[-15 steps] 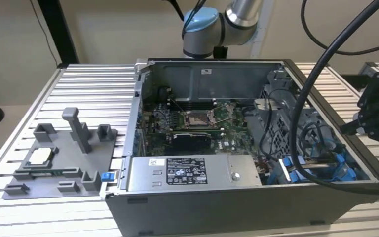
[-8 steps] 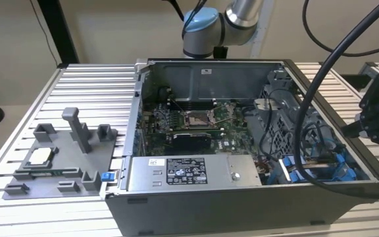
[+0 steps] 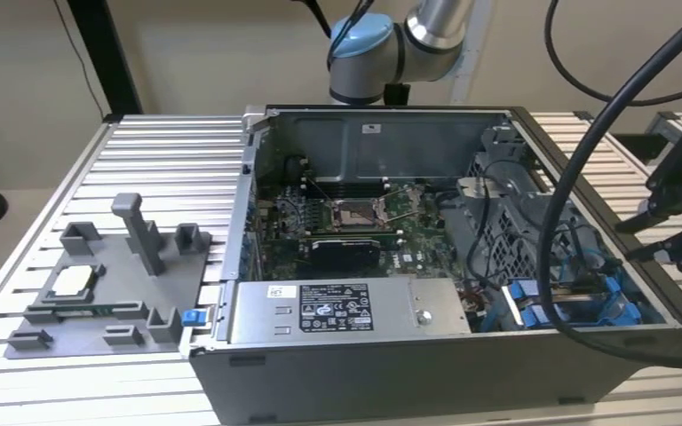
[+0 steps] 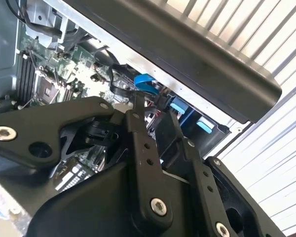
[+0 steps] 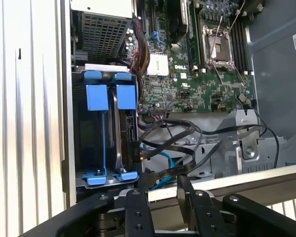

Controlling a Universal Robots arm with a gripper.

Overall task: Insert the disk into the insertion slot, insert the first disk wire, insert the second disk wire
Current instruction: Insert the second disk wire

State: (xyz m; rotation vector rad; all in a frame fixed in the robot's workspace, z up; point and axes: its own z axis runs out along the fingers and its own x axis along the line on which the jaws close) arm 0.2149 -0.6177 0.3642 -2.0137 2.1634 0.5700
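First wrist view first: finds the disk (image 5: 125,128) seated on edge in the insertion slot (image 5: 96,97), framed by blue tabs. Notes black wires (image 5: 177,148) and a thin blue wire (image 5: 167,163) looped loose just beside it, near the motherboard (image 5: 187,74). Places the slot, from the exterior view, in the computer case's (image 3: 436,373) near corner on the exterior view's right. Catches the gripper (image 5: 163,180) over that side's wall, fingers spread, pinching nothing.

Silver arm (image 3: 439,22), pale-blue joint cap (image 3: 359,37) at the exterior view's top; matte-black gripper (image 5: 162,190), silver screws (image 4: 158,206), thick black cables (image 3: 590,160).
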